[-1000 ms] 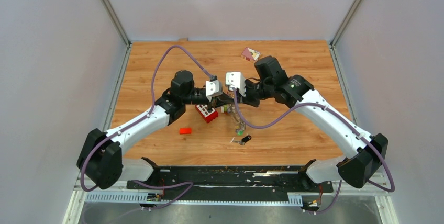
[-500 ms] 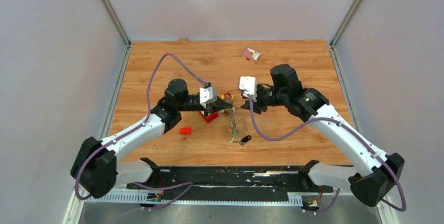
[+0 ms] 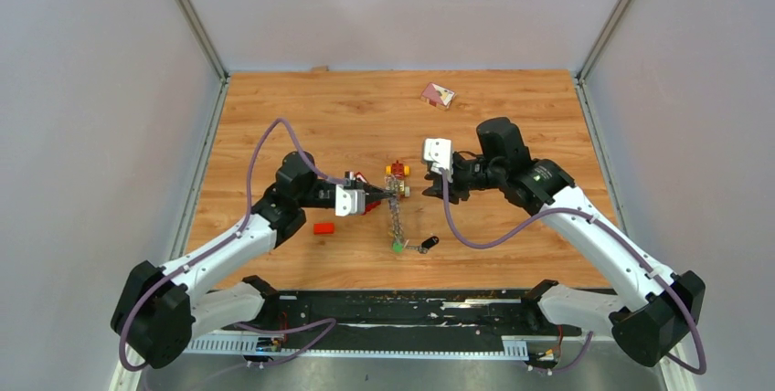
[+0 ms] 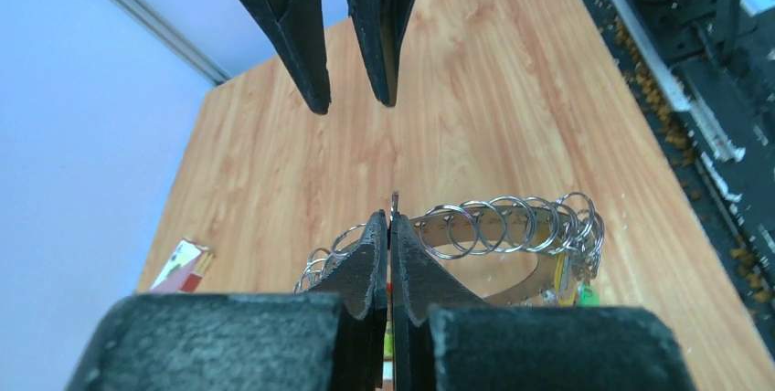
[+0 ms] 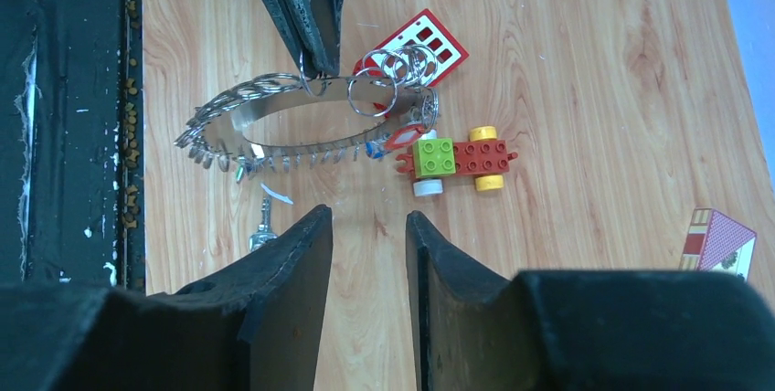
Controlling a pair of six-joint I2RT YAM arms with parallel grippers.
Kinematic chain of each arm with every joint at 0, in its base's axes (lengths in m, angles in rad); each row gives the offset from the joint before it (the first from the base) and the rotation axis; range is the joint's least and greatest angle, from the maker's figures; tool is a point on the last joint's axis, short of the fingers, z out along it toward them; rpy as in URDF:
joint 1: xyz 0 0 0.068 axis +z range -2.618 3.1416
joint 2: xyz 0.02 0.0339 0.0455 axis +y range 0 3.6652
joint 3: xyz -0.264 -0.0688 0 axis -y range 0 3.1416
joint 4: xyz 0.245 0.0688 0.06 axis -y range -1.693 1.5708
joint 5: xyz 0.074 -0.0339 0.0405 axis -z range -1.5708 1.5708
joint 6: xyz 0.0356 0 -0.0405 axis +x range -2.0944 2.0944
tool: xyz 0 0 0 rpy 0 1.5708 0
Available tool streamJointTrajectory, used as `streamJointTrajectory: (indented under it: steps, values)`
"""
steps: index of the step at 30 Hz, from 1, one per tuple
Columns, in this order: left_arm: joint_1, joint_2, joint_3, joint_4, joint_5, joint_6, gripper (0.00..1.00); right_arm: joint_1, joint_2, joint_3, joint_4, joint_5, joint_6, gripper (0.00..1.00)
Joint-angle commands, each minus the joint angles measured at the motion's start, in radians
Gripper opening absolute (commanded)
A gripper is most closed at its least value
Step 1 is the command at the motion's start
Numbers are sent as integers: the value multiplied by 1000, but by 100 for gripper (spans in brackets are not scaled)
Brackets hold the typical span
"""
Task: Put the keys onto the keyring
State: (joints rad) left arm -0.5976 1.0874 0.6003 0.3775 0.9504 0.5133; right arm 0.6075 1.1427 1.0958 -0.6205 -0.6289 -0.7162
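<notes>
Left gripper [image 4: 391, 222] shut tight on the rim of the large thin metal keyring [image 4: 493, 225], fringed with small silver rings and keys, just beside the red, green and yellow brick toy car [image 5: 457, 158]. Right gripper [image 5: 368, 217], jaws parted and empty, hovers near the car. A loose black-headed silver key [image 3: 426, 244] lies beyond the ring.
</notes>
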Motion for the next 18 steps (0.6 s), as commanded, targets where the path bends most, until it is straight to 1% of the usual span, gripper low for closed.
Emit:
streamJointTrajectory:
  steps: [1,2,3,4,7,18]
  values:
    - [13,-51,41,-204,22,385,0,-7,-2,-8,21,-50,-7,35]
    - [14,-53,57,-325,14,483,0,-9,0,-11,20,-53,-9,35]
    - [14,-54,69,-387,1,563,0,-10,0,-16,21,-54,-9,35]
    - [13,-57,73,-425,-11,608,0,-11,1,-20,23,-57,-11,35]
    - [13,-70,71,-470,-31,682,0,-13,5,-29,26,-66,-11,35]
    - [14,-75,66,-518,-41,767,0,-15,22,-36,21,-73,-17,35]
